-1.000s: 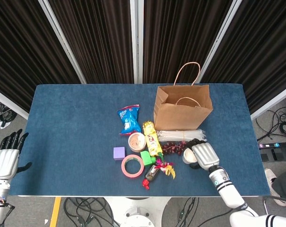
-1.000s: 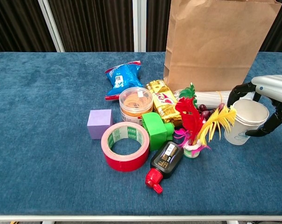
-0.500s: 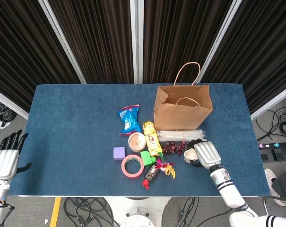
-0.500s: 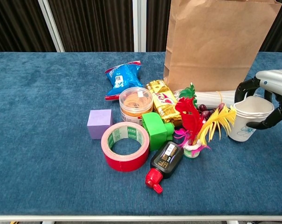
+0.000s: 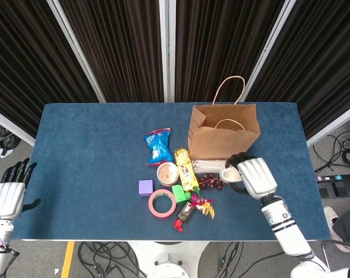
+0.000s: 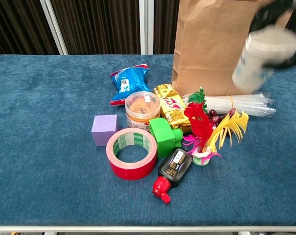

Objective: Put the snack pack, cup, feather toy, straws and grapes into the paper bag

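While the right hand (image 5: 257, 177) grips the white paper cup (image 6: 259, 58), the cup hangs tilted in the air in front of the brown paper bag (image 5: 223, 133), blurred in the chest view and clear of the blue table (image 5: 88, 150). Taking the bag as landmark:

1. Paper bag: upright, mouth open, 2 rope handles up.
2. Straws (image 6: 236, 103): clear bundle lying flat against the bag's front base.
3. Grapes (image 5: 210, 182): dark cluster just in front of the straws.
4. Feather toy (image 6: 206, 128): red, green and yellow plumes, in front of the grapes, upright on its small base.
5. Blue snack pack (image 5: 158, 145): to the left of the bag, flat on the table.
6. Gold snack packet (image 6: 171, 106): at the bag's front left corner.
7. Tub of rubber bands (image 6: 142, 108), green block (image 6: 163, 135), purple cube (image 6: 104, 130), red tape roll (image 6: 131, 152) and black bottle with red cap (image 6: 172, 171): grouped front left of the bag.

Left hand (image 5: 7, 196): off the table's left edge, far from the bag, fingers apart, holding nothing.
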`<state>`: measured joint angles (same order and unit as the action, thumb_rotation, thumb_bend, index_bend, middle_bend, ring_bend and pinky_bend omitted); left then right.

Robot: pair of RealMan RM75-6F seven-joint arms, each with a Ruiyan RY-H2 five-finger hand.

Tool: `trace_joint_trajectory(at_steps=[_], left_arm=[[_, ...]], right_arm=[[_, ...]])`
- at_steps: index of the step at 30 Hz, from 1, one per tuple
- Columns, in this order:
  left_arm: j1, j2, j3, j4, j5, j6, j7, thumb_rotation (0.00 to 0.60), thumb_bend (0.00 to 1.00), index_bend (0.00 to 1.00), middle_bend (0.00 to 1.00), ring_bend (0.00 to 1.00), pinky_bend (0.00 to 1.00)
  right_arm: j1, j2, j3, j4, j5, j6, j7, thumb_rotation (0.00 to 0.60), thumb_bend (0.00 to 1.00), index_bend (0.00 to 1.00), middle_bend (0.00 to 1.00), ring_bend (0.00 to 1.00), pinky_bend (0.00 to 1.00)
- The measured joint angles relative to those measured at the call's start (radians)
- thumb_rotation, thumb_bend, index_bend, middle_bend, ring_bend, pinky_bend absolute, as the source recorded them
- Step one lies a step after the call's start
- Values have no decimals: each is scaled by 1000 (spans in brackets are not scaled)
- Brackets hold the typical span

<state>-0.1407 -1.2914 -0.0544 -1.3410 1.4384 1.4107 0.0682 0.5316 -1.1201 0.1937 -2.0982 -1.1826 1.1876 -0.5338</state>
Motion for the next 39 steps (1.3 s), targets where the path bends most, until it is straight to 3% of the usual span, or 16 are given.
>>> trace_joint_trajectory(at_steps=[4,7,12,16,21,26,39], left_arm=[[-4,-1,-2,-5,5,2,4,600,3,149,66,14,130],[-7,0,-3,-10,8,3,11,600,3,148,66,14,130],[-11,1,-3,-17,7,-3,23,600,3,148,66,14,130],[-15,0,-4,-15,3,-11,27,600,3,148,66,14,130],[-15,3,-5,-11,0,-11,20,600,3,148,66,14,130],[-14,2,-1,-3,-3,-17,12,600,3,148,66,14,130],[-13,-8,9,14,-1,-25,8,600,23,148,66,14,130]], right_arm=[[36,109,108,-155,46,29,-39,600,183,514,378,287,508],[76,170,201,-209,138,30,-30,600,182,514,383,287,508],[189,254,359,-228,323,38,-17,600,183,515,381,287,508],[282,262,405,-170,379,60,-33,600,184,515,378,287,509],[338,229,400,-43,366,107,-101,600,183,515,377,287,507],[375,157,352,97,366,154,-183,600,183,515,375,287,505],[366,22,227,285,419,72,-101,600,180,515,374,287,501]])
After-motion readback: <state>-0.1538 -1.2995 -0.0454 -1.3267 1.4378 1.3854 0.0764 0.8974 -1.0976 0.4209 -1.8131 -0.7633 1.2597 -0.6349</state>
